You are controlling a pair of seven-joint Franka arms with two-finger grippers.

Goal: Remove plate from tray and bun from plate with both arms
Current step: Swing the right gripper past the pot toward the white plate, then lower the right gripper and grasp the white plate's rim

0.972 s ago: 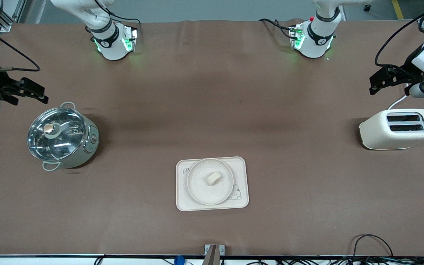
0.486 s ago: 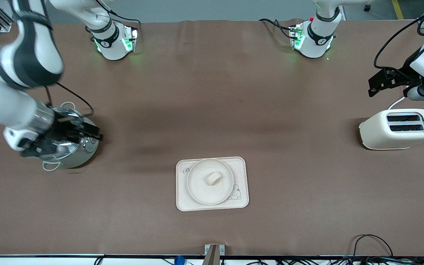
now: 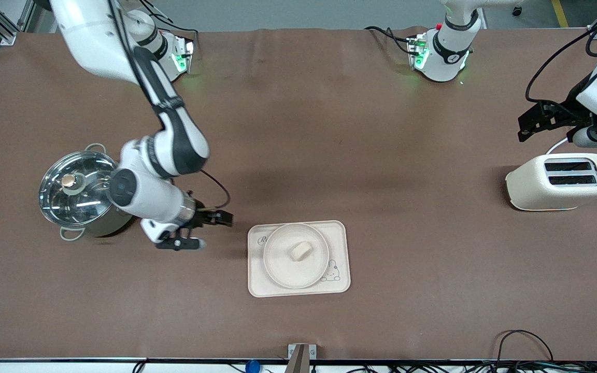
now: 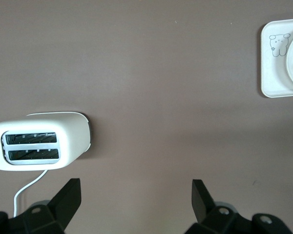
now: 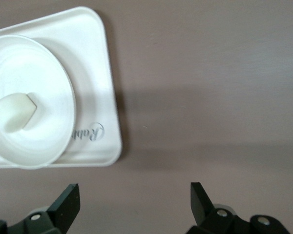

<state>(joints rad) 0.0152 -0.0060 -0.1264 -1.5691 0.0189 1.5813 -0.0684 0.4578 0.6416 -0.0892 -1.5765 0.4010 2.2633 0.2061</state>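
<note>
Bun [image 3: 299, 250]: pale oblong on round cream plate [image 3: 278, 269] | right tool [image 3: 202, 230] spread | left tool [image 3: 531, 120] spread, waiting

Rectangular cream tray [image 3: 340, 238] near table centre; lidded steel pot [image 3: 78, 189] toward the right arm's end; white toaster [image 3: 560, 181] toward the left arm's end.
</note>
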